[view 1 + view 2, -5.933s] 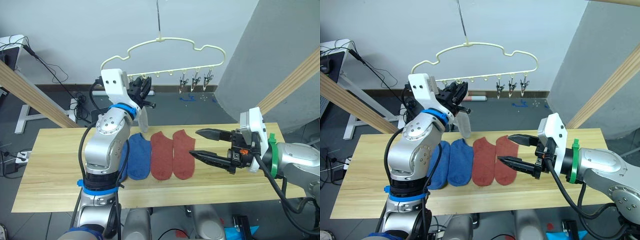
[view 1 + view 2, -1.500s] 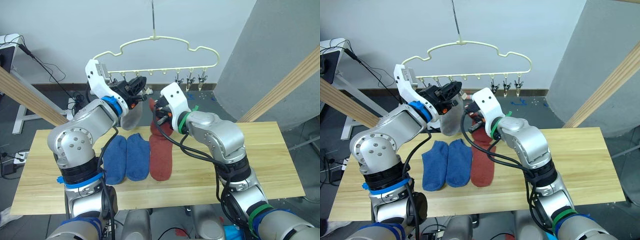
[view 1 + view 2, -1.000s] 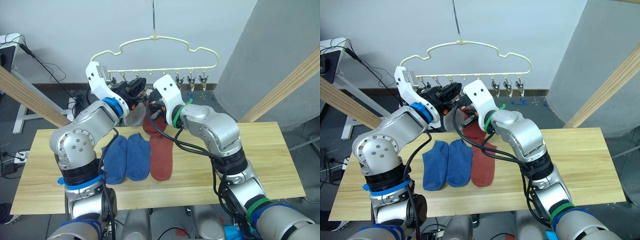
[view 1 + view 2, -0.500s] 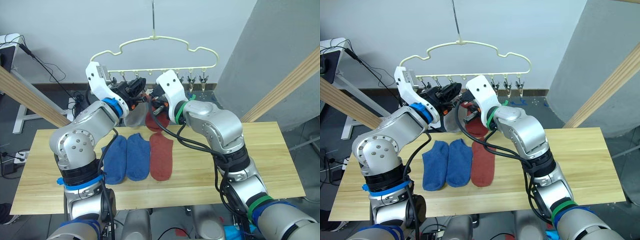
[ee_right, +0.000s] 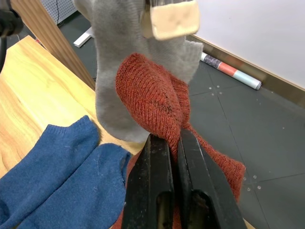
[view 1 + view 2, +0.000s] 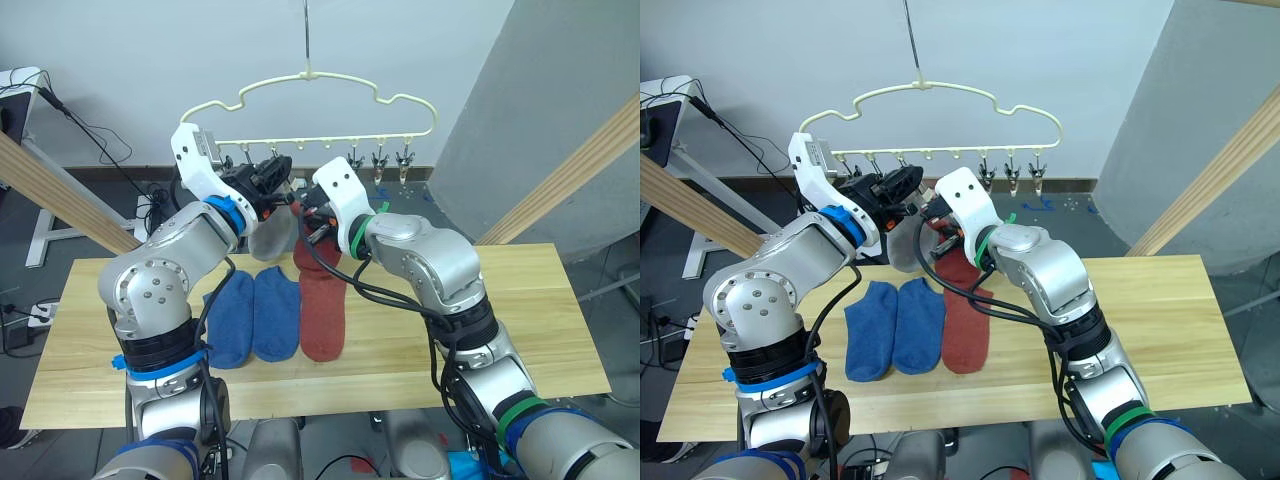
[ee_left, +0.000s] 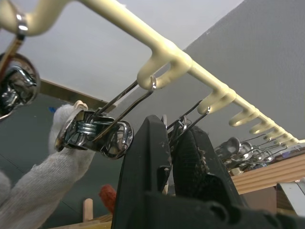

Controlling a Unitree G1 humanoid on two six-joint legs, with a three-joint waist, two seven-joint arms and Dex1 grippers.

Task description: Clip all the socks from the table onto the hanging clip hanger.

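The pale yellow clip hanger (image 6: 340,83) hangs above the far edge of the table (image 6: 520,320). My left gripper (image 6: 283,173) is raised to its row of clips and shut on one metal clip (image 7: 177,130). Next to it a light grey sock (image 6: 268,238) hangs from another clip (image 7: 95,136). My right gripper (image 5: 167,157) is shut on a rust-red sock (image 5: 152,100), holding it up just right of the grey one. A second rust-red sock (image 6: 322,315) and two blue socks (image 6: 232,320) (image 6: 272,315) lie flat on the wood.
Several free clips (image 6: 385,160) hang at the hanger's right end. Thick wooden beams slant at the left (image 6: 60,185) and right (image 6: 570,170). The table's right half is bare wood. Cables lie on the floor behind.
My right gripper lifted the red sock clear of the table sock half a second ago, and has now dropped slightly so it hangs lower. The left gripper stayed on its clip.
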